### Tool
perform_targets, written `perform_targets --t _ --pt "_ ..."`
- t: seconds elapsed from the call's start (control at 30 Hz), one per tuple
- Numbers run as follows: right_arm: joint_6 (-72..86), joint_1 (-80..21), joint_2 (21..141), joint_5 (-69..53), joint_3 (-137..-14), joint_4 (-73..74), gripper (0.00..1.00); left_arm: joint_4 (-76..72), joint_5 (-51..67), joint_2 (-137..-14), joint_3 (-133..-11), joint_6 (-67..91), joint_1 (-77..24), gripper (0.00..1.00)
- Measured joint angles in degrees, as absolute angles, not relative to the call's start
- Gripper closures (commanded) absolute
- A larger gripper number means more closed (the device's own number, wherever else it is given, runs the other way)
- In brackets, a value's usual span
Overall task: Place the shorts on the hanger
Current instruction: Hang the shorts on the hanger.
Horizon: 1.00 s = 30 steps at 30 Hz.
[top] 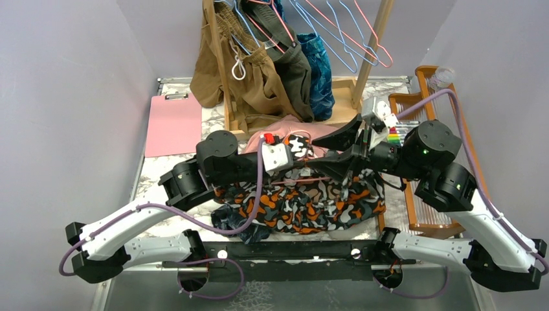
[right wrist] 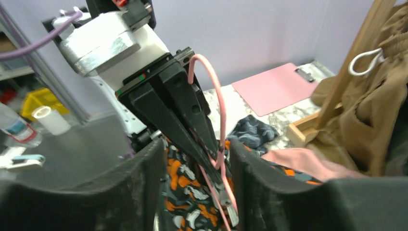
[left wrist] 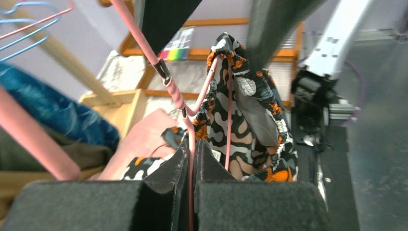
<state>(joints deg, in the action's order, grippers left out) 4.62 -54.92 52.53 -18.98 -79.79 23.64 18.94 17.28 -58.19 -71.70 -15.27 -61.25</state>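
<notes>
The camouflage shorts (top: 304, 204) hang from a pink hanger between the arms. Part of the waistband is lifted and draped round the pink hanger (left wrist: 173, 89). In the left wrist view the shorts (left wrist: 243, 113) hang on the wire just beyond my fingers. My left gripper (top: 300, 162) is shut on the hanger wire below its twisted neck (left wrist: 191, 151). My right gripper (top: 331, 155) is open and is above the left fingertips. Its jaws (right wrist: 195, 147) hold nothing.
A wooden clothes rack (top: 362, 58) at the back holds brown, dark and blue garments, with light-blue and pink hangers. Dusty-pink shorts (top: 285, 129) lie behind the grippers, navy leaf-print shorts (top: 236, 223) at front left. A pink clipboard (top: 173, 123) lies left. A wooden frame (top: 447, 168) stands right.
</notes>
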Motion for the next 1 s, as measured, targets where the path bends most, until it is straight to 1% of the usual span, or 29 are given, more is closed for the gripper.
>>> perform_targets --t 0.03,0.17,0.33,0.53,0.67,0.77,0.83,0.9,0.93,1.0 --pt "4.69 -54.92 52.36 -18.68 -79.79 23.68 0.34 18.81 15.68 -57.52 -70.96 -15.29 -61.25 1.0" --pt "4.56 -54.92 51.42 -14.9 -79.99 24.62 0.34 17.47 8.01 -54.68 -68.73 -15.35 -61.23 1.0" --pt "5.15 -54.92 48.62 -4.89 -80.03 27.46 0.41 16.36 1.54 -50.43 -68.23 -15.49 -61.23 1.0" --pt "7.01 -54.92 47.29 7.38 -80.01 30.7 0.41 15.81 -1.34 -47.59 -69.12 -15.55 -61.23 1.0" --pt "7.73 -54.92 48.86 10.55 -79.85 31.42 0.41 15.97 -1.43 -48.01 -70.04 -15.57 -61.23 1.0" --pt "8.14 -54.92 50.57 12.45 -79.88 31.46 0.44 16.19 -1.34 -48.84 -71.64 -15.55 -61.23 1.0" --pt "8.34 -54.92 51.7 13.1 -80.18 31.68 0.5 16.25 -1.21 -49.5 -73.21 -15.55 -61.23 1.0" --pt "8.54 -54.92 52.8 13.21 -80.44 31.81 0.59 16.4 -0.95 -50.0 -75.11 -15.57 -61.23 1.0" --pt "8.56 -54.92 53.17 13.21 -80.6 31.88 0.65 16.49 -0.86 -50.22 -76.14 -15.64 -61.23 1.0" --pt "8.67 -54.92 53.67 13.21 -81.41 32.18 0.82 16.84 -0.64 -50.54 -77.73 -15.75 -61.23 1.0"
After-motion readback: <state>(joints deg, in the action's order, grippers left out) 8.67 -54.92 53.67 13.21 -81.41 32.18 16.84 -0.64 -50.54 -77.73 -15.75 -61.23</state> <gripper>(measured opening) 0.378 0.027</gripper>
